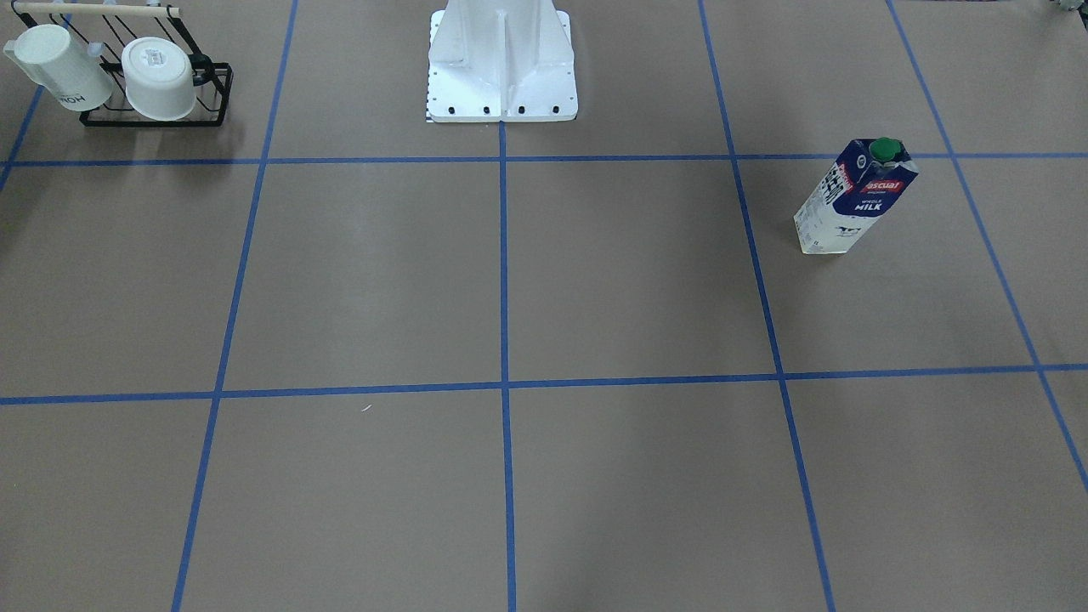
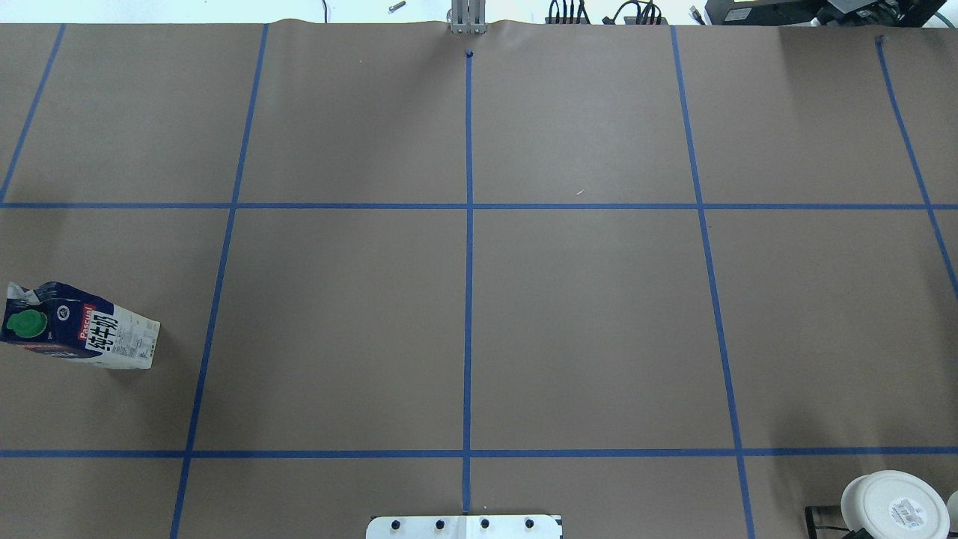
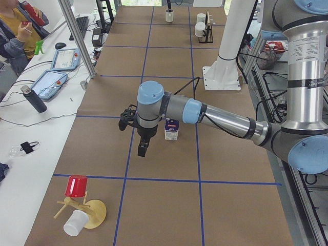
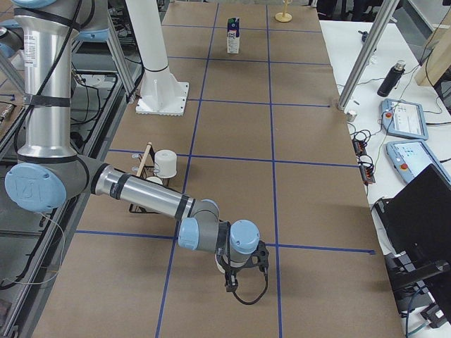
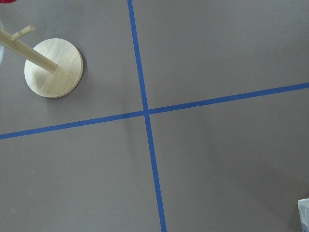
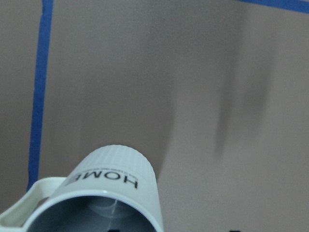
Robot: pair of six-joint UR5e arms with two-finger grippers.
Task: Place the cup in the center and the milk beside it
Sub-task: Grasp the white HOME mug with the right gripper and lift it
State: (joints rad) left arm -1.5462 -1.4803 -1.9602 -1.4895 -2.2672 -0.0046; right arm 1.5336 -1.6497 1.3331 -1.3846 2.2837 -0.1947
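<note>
The cup (image 1: pixel 59 72), a white mug with "HOME" on its side, lies tilted on a black wire rack (image 1: pixel 212 93) at the table corner on my right. A HOME mug (image 6: pixel 111 183) with a grey inside also fills the bottom of the right wrist view, very close, and no fingers show there. The milk (image 1: pixel 858 204) stands upright on my left side (image 2: pixel 82 335). My left gripper (image 3: pixel 142 149) hangs above the table just beside the milk (image 3: pixel 171 130). My right gripper (image 4: pixel 235 282) points down, well away from the rack (image 4: pixel 144 165). Both grippers are open.
A plain white cup (image 1: pixel 159 78) with a sticker on its base sits on the rack beside the mug. A wooden cup tree (image 5: pixel 53 67) with a red cup (image 3: pixel 77 185) stands at the table's left end. The white robot base (image 1: pixel 501 59) is at the table's back edge.
</note>
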